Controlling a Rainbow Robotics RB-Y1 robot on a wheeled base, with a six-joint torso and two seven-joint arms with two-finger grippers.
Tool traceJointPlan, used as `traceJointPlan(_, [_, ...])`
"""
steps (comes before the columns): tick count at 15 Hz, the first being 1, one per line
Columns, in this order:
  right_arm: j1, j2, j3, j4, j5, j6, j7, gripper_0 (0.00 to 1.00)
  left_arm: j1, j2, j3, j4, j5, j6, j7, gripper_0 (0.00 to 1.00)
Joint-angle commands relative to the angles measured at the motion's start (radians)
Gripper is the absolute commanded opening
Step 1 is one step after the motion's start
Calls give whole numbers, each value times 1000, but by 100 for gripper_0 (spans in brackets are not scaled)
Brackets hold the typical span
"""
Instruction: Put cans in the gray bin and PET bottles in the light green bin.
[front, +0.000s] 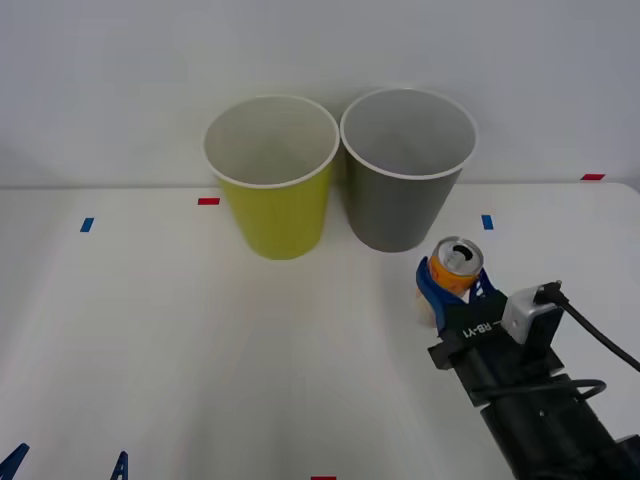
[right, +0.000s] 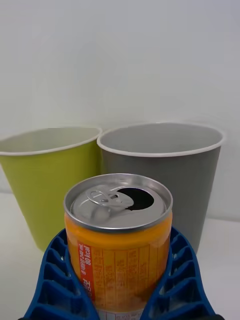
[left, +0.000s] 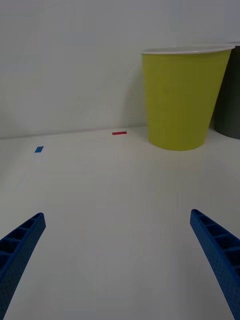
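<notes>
Right gripper (front: 452, 290) is clamping the upright can (front: 456, 268), just before the gray bin (front: 405, 190). Left gripper (left: 117, 260) is idling wide open, holding nothing.

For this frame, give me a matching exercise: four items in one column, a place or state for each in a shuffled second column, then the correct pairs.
Items
1. can
2. gray bin
3. light green bin
4. left gripper

Places or states
A. open, low over bare table at the near left edge
B. upright between the right gripper's blue fingers, opened top facing up
C. the left one of the two bins, nothing visible inside
D. just behind the held can, on the right of the pair

Pairs: 1-B, 2-D, 3-C, 4-A
</notes>
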Motion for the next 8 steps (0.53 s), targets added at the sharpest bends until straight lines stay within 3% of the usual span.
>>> traceJointPlan(1, [14, 21, -43, -73, -16, 91, -13, 3, 0, 0, 0, 0, 0, 0, 0, 100])
traceJointPlan(4, [15, 38, -75, -158, -21, 203, -34, 3, 0, 0, 0, 0, 0, 0, 0, 100])
traceJointPlan(8, [9, 52, -80, -211, -25, 257, -52, 2, 0, 0, 0, 0, 0, 0, 0, 100])
